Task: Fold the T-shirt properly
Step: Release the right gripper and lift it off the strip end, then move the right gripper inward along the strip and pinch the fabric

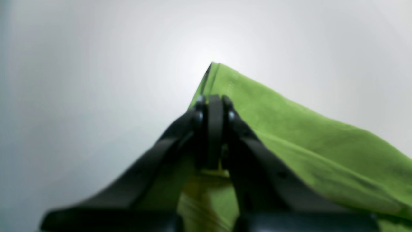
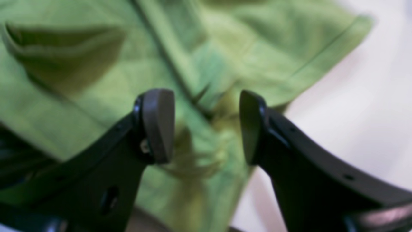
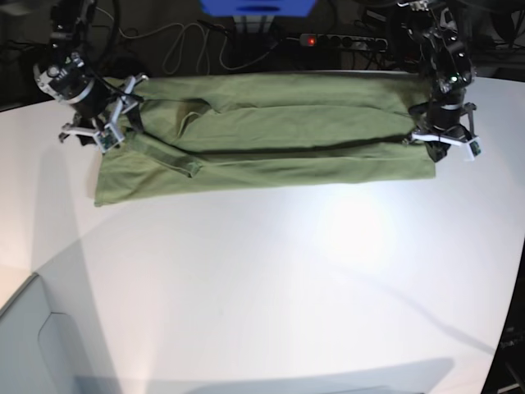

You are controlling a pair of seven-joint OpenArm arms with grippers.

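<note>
base view: evenly lit and fairly sharp; two glare patches on the white bench [image 3: 271,271], one right of centre, one near the lower left edge. far background dim. faint long shadows cross the lower right.

left wrist view: soft throughout; the left pincer [image 1: 214,106] is blurred and dark, the t-shirt [image 1: 289,135] bright green, with a hot white glow on the bench above it.

right wrist view: heavily out of focus; right pincer [image 2: 206,125] fingers dark, cloth folds smeared, bench washed pale pink-white at right.

Olive-green T-shirt [image 3: 271,139] lies folded lengthwise across the table's far side.
</note>
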